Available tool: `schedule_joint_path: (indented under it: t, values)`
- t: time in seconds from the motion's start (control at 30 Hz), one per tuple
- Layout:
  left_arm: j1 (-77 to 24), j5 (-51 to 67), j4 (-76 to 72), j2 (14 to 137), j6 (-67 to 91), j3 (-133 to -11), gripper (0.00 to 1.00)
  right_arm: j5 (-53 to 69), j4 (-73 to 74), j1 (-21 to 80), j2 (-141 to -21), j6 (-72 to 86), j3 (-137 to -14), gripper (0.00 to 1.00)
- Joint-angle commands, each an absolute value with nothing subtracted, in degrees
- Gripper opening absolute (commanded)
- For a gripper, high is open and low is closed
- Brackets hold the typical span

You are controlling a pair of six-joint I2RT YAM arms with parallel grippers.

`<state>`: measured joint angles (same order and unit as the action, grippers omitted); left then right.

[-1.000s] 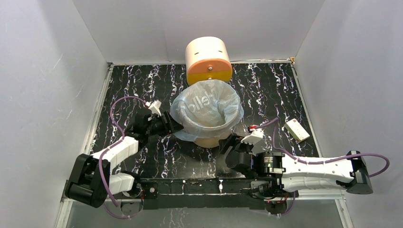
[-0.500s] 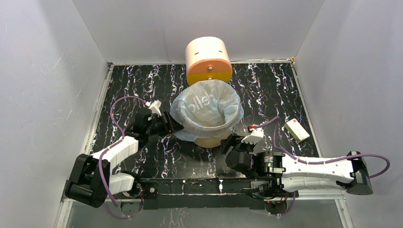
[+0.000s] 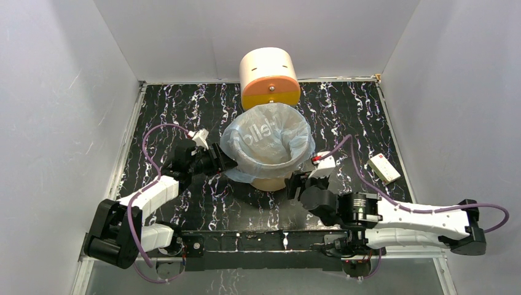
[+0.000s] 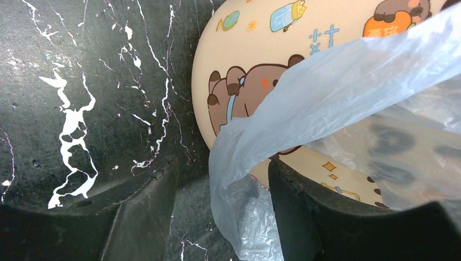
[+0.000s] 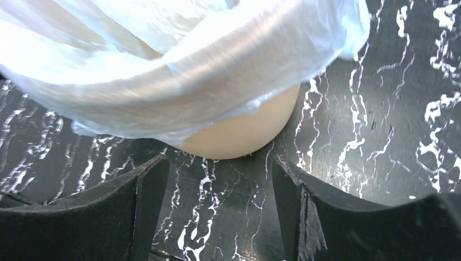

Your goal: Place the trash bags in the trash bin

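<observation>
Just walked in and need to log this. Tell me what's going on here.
A thin, translucent pale-blue plastic bag lines a round beige bin, its edge folded out over the rim. The left gripper is open, with the bag's loose edge hanging between its fingers. The right gripper is open near the bin's side, holding nothing.

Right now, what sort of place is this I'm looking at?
Probably a robot test booth, not a home: plain white walls box in a black marbled table, and a left arm and right arm are bolted at its near edge.
</observation>
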<state>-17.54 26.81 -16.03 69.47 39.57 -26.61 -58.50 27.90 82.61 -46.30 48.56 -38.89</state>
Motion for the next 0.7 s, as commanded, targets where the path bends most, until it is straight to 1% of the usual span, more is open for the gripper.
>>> schedule_joint_path:
  t: [0.0,0.07,0.13,0.2,0.27,0.33,0.4,0.47,0.53,0.6,0.67]
  values:
    - [-17.78,27.0,-15.93,68.36,38.82,-28.61,0.59,-56.57,24.14,82.49,-41.89,35.56,-46.29,0.74]
    - [-17.8,27.2,-15.86,68.38,38.68,-28.8,0.6,-52.46,20.84,82.49,-41.03,28.32,-50.57,0.7]
    - [-17.8,27.16,-15.86,68.46,38.53,-28.91,0.6,-49.86,20.83,82.45,-43.52,22.73,-56.87,0.63]
    - [-17.81,27.16,-16.18,68.62,38.68,-28.77,0.6,-50.61,27.75,81.24,-52.23,20.25,-67.08,0.61]
    - [-17.81,27.26,-17.2,68.9,39.32,-28.41,0.6,-48.19,36.51,74.96,-61.84,19.19,-77.74,0.62]
    - [-17.77,27.75,-18.5,69.06,39.79,-27.96,0.61,-34.84,40.89,61.7,-69.01,17.72,-84.85,0.64]
    - [-17.81,28.49,-18.87,69.29,39.81,-27.95,0.65,-24.06,39.22,52.99,-72.72,17.07,-87.11,0.66]
    - [-17.78,29.24,-18.01,69.2,39.44,-28.3,0.66,-14.89,37.36,48.83,-74.8,16.05,-88.1,0.69]
    - [-17.83,28.71,-16.95,68.24,38.67,-28.51,0.67,-5.93,39.87,45.1,-78.55,15.53,-91.9,0.71]
    - [-17.76,26.95,-15.41,67.12,38.0,-28.39,0.67,-1.81,43.85,43.61,-82.69,15.12,-96.18,0.69]
    - [-17.7,25.28,-13.73,66.49,37.16,-28.54,0.67,-0.43,45.54,43.58,-85.18,14.88,-97.72,0.65]
